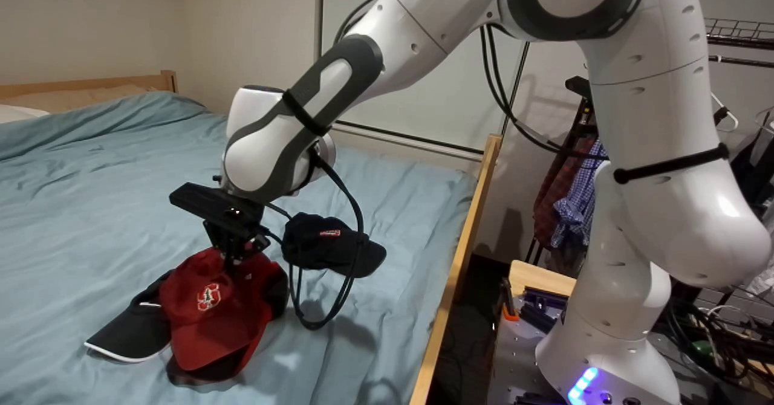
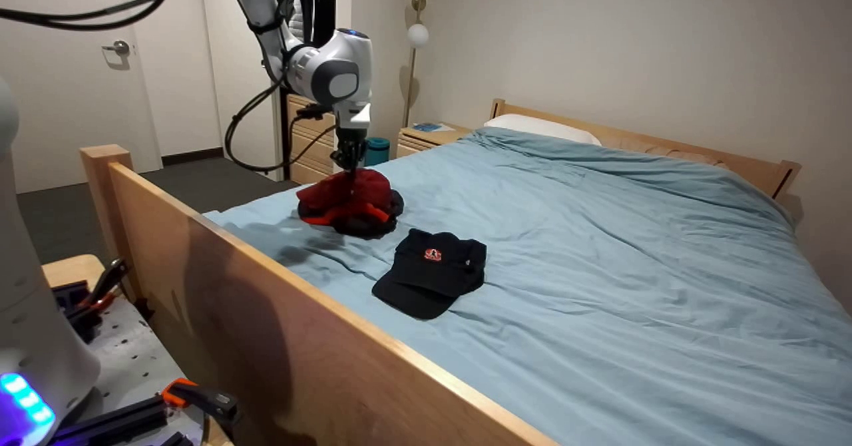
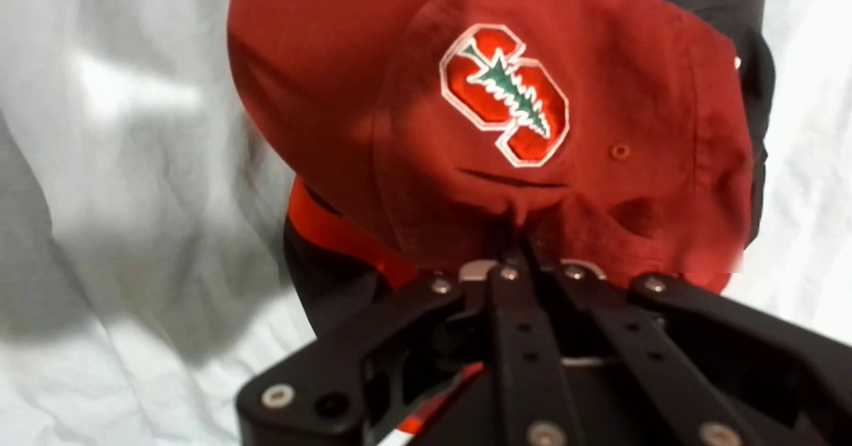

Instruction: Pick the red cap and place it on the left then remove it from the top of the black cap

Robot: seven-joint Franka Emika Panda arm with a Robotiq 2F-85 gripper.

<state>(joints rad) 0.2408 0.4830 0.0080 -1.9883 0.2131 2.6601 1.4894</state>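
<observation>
Because the white-edged black cap, at far left in an exterior view, lies partly beneath the red cap, a lift could drag it along through rubbing or snagging. The grip also looks shallow, so cloth might slip free. The red cap sits directly below the gripper, whose jaws pinch a fold of its crown near the emblem. Farther right, apart, rests a black cap with a red emblem.
</observation>
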